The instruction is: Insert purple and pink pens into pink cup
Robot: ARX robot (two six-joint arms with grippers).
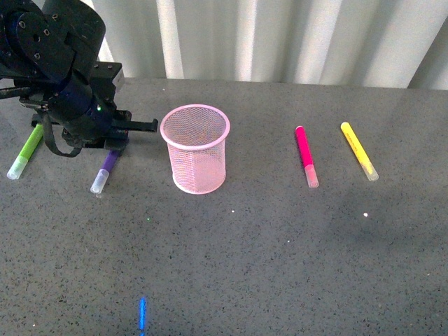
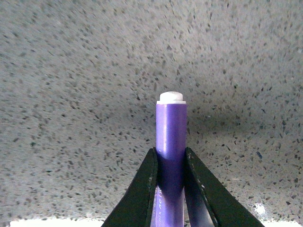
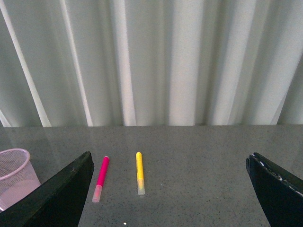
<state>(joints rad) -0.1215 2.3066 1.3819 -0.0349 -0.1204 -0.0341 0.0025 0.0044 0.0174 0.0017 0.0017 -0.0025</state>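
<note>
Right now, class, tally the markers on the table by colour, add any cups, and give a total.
purple marker: 1
pink marker: 1
green marker: 1
yellow marker: 1
pink mesh cup: 1
Total: 5

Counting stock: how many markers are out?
4: lime-green marker far left; purple pen in the left hand, beside the pink cup; pink pen and yellow marker right of it.

Soft, even daylight with a backlit curtain (image 1: 280, 35).
Front view: curtain glows at 12 o'clock; blue glint (image 1: 142, 313) on the table (image 1: 294, 266) at 7 o'clock. Left wrist view: purple pen (image 2: 171, 137) throws faint shadow toward 3 o'clock, speckles blur near 12, blown-out strip at 6.
</note>
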